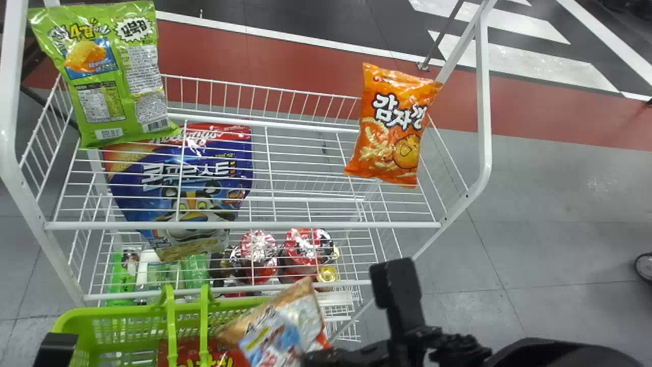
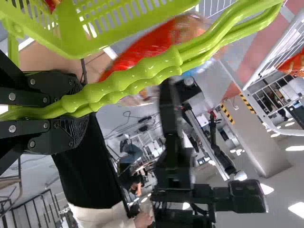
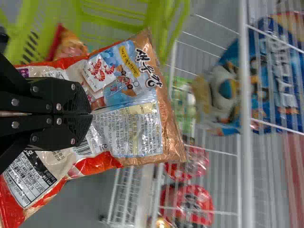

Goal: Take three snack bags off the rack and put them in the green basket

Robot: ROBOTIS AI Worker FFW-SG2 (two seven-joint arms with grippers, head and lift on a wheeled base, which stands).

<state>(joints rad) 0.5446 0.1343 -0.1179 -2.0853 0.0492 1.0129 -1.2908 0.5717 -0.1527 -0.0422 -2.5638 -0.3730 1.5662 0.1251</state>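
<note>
Snack bag (image 1: 285,326) in right end effector (image 1: 311,358), near green basket (image 1: 122,312).

Looks to me like a lab or workshop hall with a little shop corner set up in it. The floor (image 1: 560,204) is grey, with a red band (image 1: 305,56) at twelve o'clock in the head view and white stripes (image 1: 540,61) at two. Over in the left wrist view are black-and-yellow tape (image 2: 227,114), cables and ceiling lights (image 2: 298,208). The shop part: a wire rack (image 1: 244,225) of packets and tubs, and a basket (image 1: 102,312).
</note>
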